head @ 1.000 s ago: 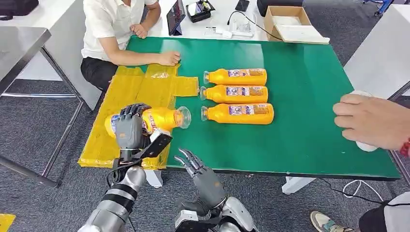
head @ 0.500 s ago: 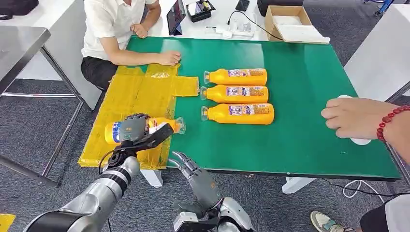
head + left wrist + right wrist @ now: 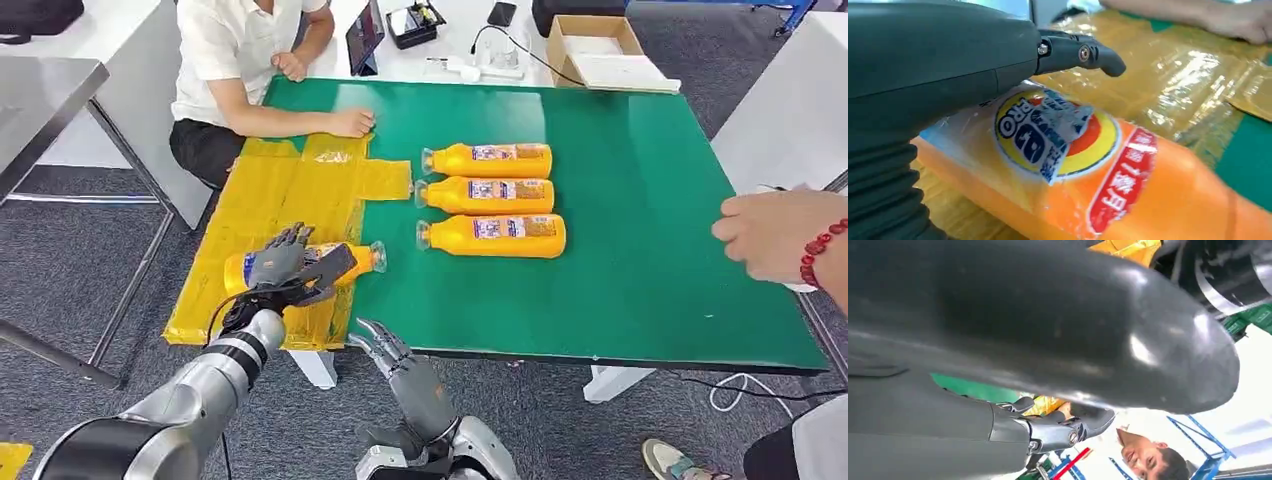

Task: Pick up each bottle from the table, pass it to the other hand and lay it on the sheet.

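An orange bottle [image 3: 354,259] [image 3: 1128,185] lies on its side on the yellow sheet [image 3: 290,190], near the sheet's front right, cap toward the green table. My left hand [image 3: 285,264] [image 3: 938,65] hovers over its labelled middle with fingers lifted and spread, no longer wrapped around it. My right hand [image 3: 386,346] is raised just in front of the table's front edge, fingers apart, holding nothing. Three more orange bottles [image 3: 490,158] [image 3: 487,194] [image 3: 495,235] lie side by side on the green table [image 3: 620,280], caps pointing toward the sheet.
A seated person rests a hand [image 3: 350,121] on the sheet's far edge. Another person's hand [image 3: 775,235] with a red bead bracelet reaches over the table's right edge. A cardboard box [image 3: 595,45] and small devices sit beyond the far edge.
My left hand lowered the bottle onto the sheet and its fingers have lifted off it. The person's hand at the right pulled back toward the edge. My right hand barely moved.
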Controlling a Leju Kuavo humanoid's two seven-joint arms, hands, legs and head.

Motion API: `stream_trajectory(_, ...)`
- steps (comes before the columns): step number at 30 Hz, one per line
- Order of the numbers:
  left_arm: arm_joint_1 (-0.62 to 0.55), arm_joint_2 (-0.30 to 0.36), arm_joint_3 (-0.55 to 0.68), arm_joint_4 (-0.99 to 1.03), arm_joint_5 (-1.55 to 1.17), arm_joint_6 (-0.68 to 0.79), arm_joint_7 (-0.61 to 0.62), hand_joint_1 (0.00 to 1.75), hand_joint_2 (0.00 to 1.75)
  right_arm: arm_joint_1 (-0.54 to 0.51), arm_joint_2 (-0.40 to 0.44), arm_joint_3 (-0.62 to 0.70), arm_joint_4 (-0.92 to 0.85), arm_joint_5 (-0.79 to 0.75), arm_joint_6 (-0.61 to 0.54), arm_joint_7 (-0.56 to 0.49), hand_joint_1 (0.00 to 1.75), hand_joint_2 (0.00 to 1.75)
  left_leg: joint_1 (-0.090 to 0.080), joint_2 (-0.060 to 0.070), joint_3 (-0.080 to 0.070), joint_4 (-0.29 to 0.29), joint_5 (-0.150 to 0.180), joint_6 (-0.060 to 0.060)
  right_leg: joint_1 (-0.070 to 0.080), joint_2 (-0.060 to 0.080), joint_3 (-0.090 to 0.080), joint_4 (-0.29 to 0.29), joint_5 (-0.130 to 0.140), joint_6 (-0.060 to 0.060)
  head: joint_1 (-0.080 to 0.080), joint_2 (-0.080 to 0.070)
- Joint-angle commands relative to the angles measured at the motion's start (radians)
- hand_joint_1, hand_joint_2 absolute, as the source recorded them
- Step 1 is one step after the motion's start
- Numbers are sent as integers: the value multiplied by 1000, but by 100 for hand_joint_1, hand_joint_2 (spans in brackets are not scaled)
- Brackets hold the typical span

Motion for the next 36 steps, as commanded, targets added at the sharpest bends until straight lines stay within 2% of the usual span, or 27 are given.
stream_trajectory(1,-7,-21,82,59,106,-159,-113,0,0,-13,3,16,106,-9,-18,-15,0,0,1,1,3,-1,0,-1,1,1,3,-1,0,-2,0,0)
stream_trajectory(4,-9,-39,100,40,188,-179,-180,0,0,-21,9,14,143,-14,-29,-29,0,0,1,-2,5,-2,1,-2,1,-2,5,-2,0,-3,0,0)
stream_trajectory(8,-7,-85,227,-22,484,-241,-326,0,0,-5,13,1,142,-55,-58,-67,0,0,1,-2,4,-1,2,-1,1,-2,5,-2,0,-3,0,0)
stream_trajectory(9,-3,-89,219,-36,514,-245,-329,0,175,0,10,2,131,-60,-57,-70,0,175,1,-1,4,-1,2,-2,1,-2,5,-1,1,-2,1,0)
stream_trajectory(10,1,-100,249,-60,612,-281,-354,0,175,11,8,-6,109,-83,-60,-84,0,175,1,0,4,-1,2,-2,1,-1,5,-1,1,-3,0,0)
stream_trajectory(17,28,-96,186,-117,747,-296,-374,0,175,32,5,-15,70,-126,-39,-105,0,175,1,1,0,0,1,-3,2,-2,-1,0,1,-5,0,0)
stream_trajectory(19,74,-101,114,-202,816,-285,-394,0,175,59,0,-30,33,-149,-34,-114,0,175,1,0,-1,0,1,-2,2,-2,-1,0,1,-5,0,0)
stream_trajectory(22,233,-90,-81,-469,896,-189,-406,0,175,111,-13,-68,-46,-169,-47,-114,0,175,0,0,-2,-1,1,-2,1,-2,-3,0,1,-4,0,0)
stream_trajectory(23,294,-71,-166,-576,946,-152,-376,0,175,123,-25,-73,-66,-152,-72,-106,0,175,1,2,-1,0,0,-2,2,-1,-2,0,0,-5,0,0)
stream_trajectory(24,313,-60,-200,-612,968,-136,-360,0,175,127,-31,-74,-77,-151,-70,-105,0,175,0,1,-3,-1,1,-2,1,-1,-4,0,1,-4,0,0)
stream_trajectory(27,402,-26,-286,-759,1067,-78,-378,0,175,128,-73,-99,-89,-42,-149,-26,0,175,1,1,-4,0,0,-2,1,-1,-4,0,0,-4,0,0)
stream_trajectory(31,425,-7,-315,-804,1075,-38,-385,0,175,128,-84,-120,-89,-19,-151,-9,0,175,1,2,-4,0,0,-2,1,0,-4,0,0,-5,0,0)
stream_trajectory(32,464,0,-321,-854,1016,60,-426,0,175,128,-104,-149,-92,65,-196,70,0,175,1,2,-3,0,-1,-3,2,0,-3,-1,0,-6,0,0)
stream_trajectory(33,499,11,-331,-899,1013,64,-424,0,175,132,-124,-170,-115,62,-184,68,0,175,1,1,-5,0,0,-2,1,-1,-4,-1,0,-5,0,0)
stream_trajectory(34,550,7,-320,-955,1008,106,-421,0,175,136,-147,-230,-124,121,-229,135,0,175,0,1,-6,-1,1,-2,0,0,-6,-1,1,-5,0,0)
stream_trajectory(36,625,23,-328,-1033,969,148,-423,0,175,138,-182,-344,-145,145,-211,137,0,175,0,3,-5,-1,0,-1,0,1,-5,-2,1,-4,0,0)
